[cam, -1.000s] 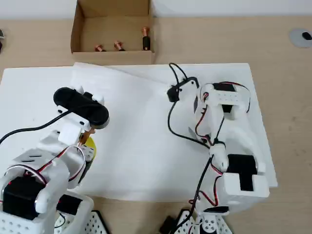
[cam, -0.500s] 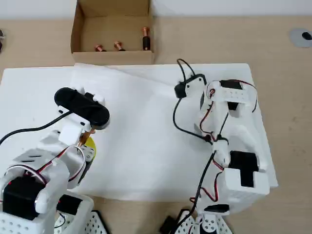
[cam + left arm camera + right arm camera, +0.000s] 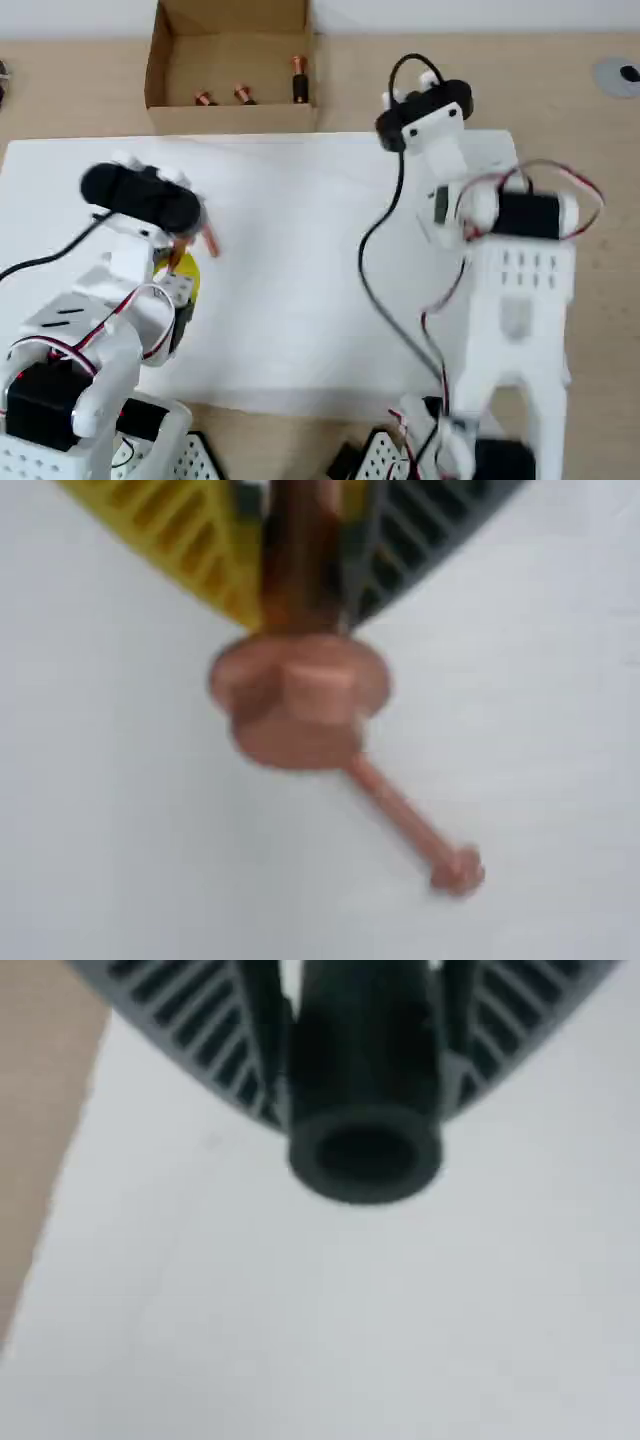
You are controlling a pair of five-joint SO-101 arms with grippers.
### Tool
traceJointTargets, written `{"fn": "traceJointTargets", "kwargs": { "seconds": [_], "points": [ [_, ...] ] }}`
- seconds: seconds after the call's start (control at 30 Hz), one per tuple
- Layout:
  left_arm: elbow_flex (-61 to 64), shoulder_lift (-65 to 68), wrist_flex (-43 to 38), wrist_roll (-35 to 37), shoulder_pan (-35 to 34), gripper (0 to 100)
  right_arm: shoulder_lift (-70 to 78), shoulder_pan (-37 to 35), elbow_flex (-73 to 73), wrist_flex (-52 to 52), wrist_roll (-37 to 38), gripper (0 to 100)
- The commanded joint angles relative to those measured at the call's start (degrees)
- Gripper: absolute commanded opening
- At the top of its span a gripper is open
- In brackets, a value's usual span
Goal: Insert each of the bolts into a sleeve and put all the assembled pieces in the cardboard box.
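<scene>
Bolt (image 3: 300, 705), clamped by its shank in the left gripper (image 3: 300, 615) with its head past the fingertips, hangs over the white sheet (image 3: 300, 300), well apart from the sleeve (image 3: 365, 1150), which the right gripper (image 3: 365, 1110) grasps bore outward.

Gripper (image 3: 362, 1040) clasping black sleeve (image 3: 365, 1155), white sheet (image 3: 350, 1340) beyond

Wood tabletop (image 3: 610, 250), white sheet (image 3: 300, 300) across ctr; grey round disc (image 3: 616, 75) upper right; pale strip along top edge.
</scene>
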Motion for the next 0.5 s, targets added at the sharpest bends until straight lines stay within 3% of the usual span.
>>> {"fn": "traceJointTargets", "kwargs": {
  "seconds": [0.0, 0.13, 0.27, 0.47],
  "points": [
    [-0.18, -0.04, -5.1, 4.92, -0.44, 1, -11.12, -4.26, 4.53, -1.41, -0.79, 1.2],
    [3.78, -0.48, -12.22, 7.38, -0.26, 1, -20.88, -7.16, 13.14, -5.01, -3.52, 1.2],
    [7.56, -0.48, -16.7, 8.62, -0.26, 1, -31.43, -9.01, 17.89, -8.09, -14.77, 1.2],
    [10.64, -0.4, -24.7, 11.87, -0.26, 1, -48.92, -20.18, 29.76, -15.47, -29.89, 1.2]
  ]
}}
